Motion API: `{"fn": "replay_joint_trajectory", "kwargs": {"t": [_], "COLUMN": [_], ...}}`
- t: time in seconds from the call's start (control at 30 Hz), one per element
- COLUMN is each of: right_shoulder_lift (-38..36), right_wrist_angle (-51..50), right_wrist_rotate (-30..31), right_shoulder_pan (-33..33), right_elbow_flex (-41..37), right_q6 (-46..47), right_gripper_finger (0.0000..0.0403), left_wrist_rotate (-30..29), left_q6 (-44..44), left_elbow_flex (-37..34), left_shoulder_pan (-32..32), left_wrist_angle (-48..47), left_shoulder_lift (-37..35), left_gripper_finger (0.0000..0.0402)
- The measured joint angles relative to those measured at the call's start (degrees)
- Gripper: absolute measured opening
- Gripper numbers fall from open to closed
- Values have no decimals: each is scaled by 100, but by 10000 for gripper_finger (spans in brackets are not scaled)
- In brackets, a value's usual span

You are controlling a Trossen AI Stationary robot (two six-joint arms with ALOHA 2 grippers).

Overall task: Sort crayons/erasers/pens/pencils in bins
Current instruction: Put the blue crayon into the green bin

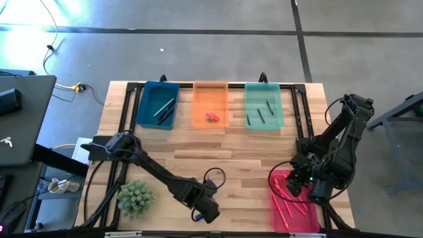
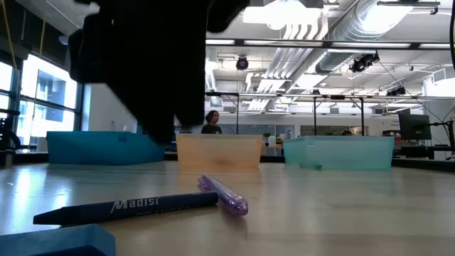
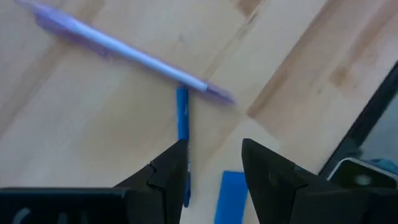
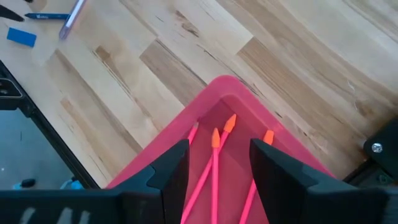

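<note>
The left gripper [image 3: 214,168] hangs with its fingers parted and empty over the table's near edge, above a blue crayon [image 3: 182,134], a purple pen [image 3: 124,53] lying across the crayon's tip, and a flat blue eraser [image 3: 231,196] just beside the crayon. The right gripper [image 4: 217,171], also parted and empty, sits over a corner of the pink bin [image 4: 214,93] holding pink pencils [image 4: 211,165]. Across the table the blue bin [image 1: 157,104], orange bin [image 1: 210,104] and teal bin [image 1: 264,104] stand in a row, with a spiky green ball [image 1: 135,198] near the left arm.

4 bins [image 1: 157,104], 1 pen, 1 crayon, 1 blue eraser [image 3: 231,196].
</note>
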Motion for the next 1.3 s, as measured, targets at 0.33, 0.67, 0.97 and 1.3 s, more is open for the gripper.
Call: {"fn": "replay_joint_trajectory", "kwargs": {"t": [0.33, 0.67, 0.97, 1.3], "right_shoulder_lift": [0, 1, 2, 2], "right_wrist_angle": [8, 63, 150, 160], "right_wrist_rotate": [1, 5, 44, 42], "right_shoulder_pan": [0, -4, -4, -4], "right_elbow_flex": [-1, -2, -2, -2], "right_q6": [0, 66, 66, 61], "right_gripper_finger": [160, 160, 160, 160], "left_wrist_rotate": [170, 43, 4, 64], "left_q6": [-26, 253, 952, 1577], "left_elbow_flex": [0, 29, 44, 28], "left_shoulder_pan": [34, 27, 19, 15], "left_wrist_angle": [-66, -672, -833, -779], "left_shoulder_lift": [379, 604, 731, 718], "left_gripper_finger": [140, 117, 64, 6]}}
